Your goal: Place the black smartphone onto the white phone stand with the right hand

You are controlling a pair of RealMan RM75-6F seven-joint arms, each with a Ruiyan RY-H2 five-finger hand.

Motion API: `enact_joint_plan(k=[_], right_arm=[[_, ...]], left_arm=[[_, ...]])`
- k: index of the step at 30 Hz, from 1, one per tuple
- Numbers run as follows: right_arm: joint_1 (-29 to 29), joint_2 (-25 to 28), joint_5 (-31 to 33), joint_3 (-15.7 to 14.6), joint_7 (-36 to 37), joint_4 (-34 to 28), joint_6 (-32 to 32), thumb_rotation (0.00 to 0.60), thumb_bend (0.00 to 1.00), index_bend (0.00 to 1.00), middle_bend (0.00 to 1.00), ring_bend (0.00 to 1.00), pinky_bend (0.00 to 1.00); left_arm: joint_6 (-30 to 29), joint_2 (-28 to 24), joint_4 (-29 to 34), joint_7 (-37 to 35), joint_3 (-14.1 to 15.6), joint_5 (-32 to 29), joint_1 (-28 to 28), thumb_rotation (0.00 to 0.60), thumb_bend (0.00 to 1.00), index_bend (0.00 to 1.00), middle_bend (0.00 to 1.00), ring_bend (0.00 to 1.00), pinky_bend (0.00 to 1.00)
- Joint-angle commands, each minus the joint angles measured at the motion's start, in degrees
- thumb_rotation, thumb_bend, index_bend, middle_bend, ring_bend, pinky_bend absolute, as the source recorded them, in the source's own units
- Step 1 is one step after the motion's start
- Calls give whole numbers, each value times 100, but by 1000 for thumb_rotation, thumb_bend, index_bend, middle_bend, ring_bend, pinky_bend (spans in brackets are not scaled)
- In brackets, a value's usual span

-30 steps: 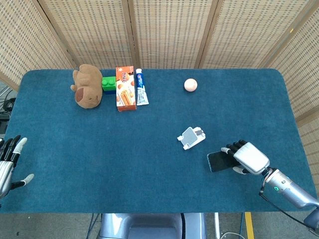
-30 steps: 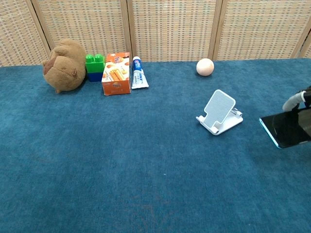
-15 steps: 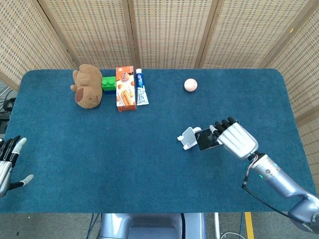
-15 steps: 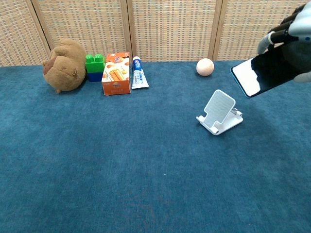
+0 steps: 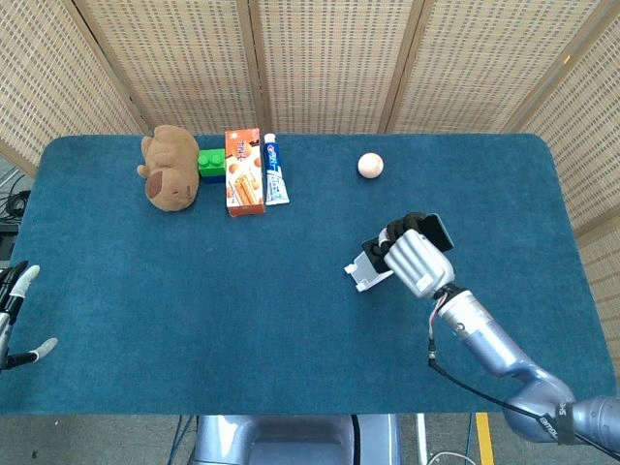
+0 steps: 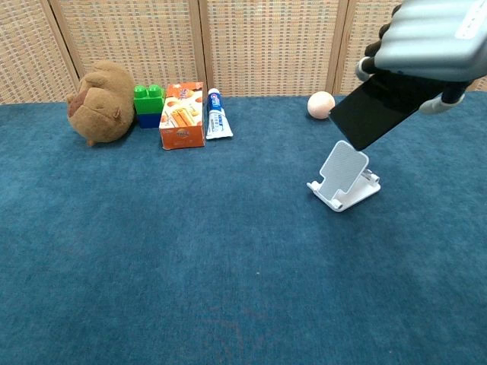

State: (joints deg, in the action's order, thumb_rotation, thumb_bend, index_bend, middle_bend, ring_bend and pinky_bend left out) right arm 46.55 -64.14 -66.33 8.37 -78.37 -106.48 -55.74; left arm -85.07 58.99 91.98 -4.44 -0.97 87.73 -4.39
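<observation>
My right hand (image 5: 417,260) (image 6: 428,39) grips the black smartphone (image 6: 378,106), holding it tilted in the air just above the white phone stand (image 6: 343,176). In the head view the hand covers most of the phone; only its two dark ends show, and the stand (image 5: 366,269) peeks out at the hand's left. The phone's lower corner hangs close over the stand's back plate; I cannot tell if they touch. My left hand (image 5: 12,318) lies at the table's left edge, fingers apart and holding nothing.
Along the table's far side stand a brown plush toy (image 6: 100,92), a green and blue block (image 6: 148,105), an orange snack box (image 6: 183,115) and a toothpaste tube (image 6: 218,114). A peach ball (image 6: 320,104) lies behind the stand.
My right hand has carried the phone leftward and over the stand, from beside it to directly above it. The left hand has slid a little further off the left edge.
</observation>
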Motion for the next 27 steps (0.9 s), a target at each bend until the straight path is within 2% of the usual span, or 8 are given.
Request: enact_joint_plan(k=[1,5,8,14,19,27], right_arm=[[300,-290,553,7,-622,-390,-100,600,543,474,462,417,376],[515,-394,977,-109,-1366,-582,-361,600,542,473,461,417,376],[735,-598,1662,-196,-2172,-750,-744,600,538,473,456,417,376],[1188,-1093,2711,-222,-3108,-823,-1429,600,541,473,455,417,376],[1466,-1350,3146,-373,-3403,-705,-1685,600,543,473,455,418,376],[1767,-1554,3517,-583,-3347,-387,-1749,600,543,473,454,417,376]], left_arm=[[36,-31,-5,-58,0,-13,-14,600,0,0,0,0,0],[61,-68,7,-127,9,-5,-24,600,0,0,0,0,0],[59,-83,10,-142,18,10,-22,600,0,0,0,0,0],[82,-109,2,-189,31,17,-28,600,0,0,0,0,0],[132,-119,-10,-231,11,-33,-53,600,0,0,0,0,0],[263,-113,10,-182,-22,-150,-110,600,0,0,0,0,0]])
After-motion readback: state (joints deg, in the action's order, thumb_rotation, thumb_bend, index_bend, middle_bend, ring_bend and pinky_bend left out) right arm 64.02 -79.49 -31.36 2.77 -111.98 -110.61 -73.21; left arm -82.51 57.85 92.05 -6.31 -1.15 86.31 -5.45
